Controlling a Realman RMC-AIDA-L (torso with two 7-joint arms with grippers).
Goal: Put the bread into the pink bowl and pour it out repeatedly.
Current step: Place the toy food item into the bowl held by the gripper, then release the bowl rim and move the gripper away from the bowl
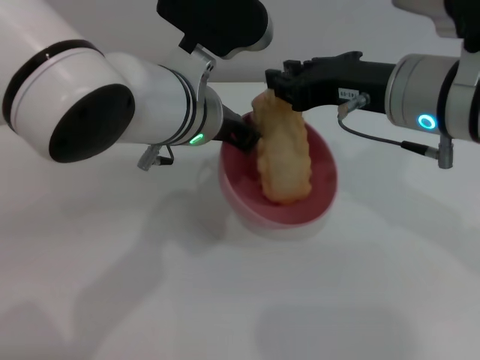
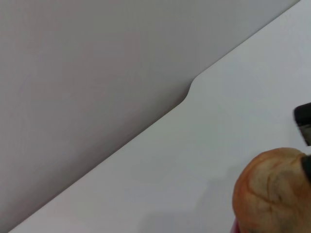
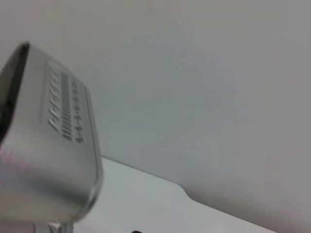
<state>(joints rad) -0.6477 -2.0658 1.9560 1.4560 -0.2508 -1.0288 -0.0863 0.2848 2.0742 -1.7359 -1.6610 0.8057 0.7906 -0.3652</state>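
The pink bowl (image 1: pixel 321 161) is at the middle of the white table, tipped so that its opening faces me. My left gripper (image 1: pixel 244 137) is shut on the bowl's left rim. The bread (image 1: pixel 285 154) stands almost upright, its pale rough side towards me and its lower end inside the bowl. My right gripper (image 1: pixel 281 91) comes in from the right and is opening at the bread's top end. The left wrist view shows one rounded orange end of the bread (image 2: pixel 269 191) and a black finger (image 2: pixel 303 124) at the picture's edge.
The white table (image 1: pixel 150 285) spreads all around the bowl and ends at a grey wall (image 2: pixel 97 73) behind, with a notch in the table's edge (image 2: pixel 189 94). A silver-grey housing (image 3: pixel 48 145) fills part of the right wrist view.
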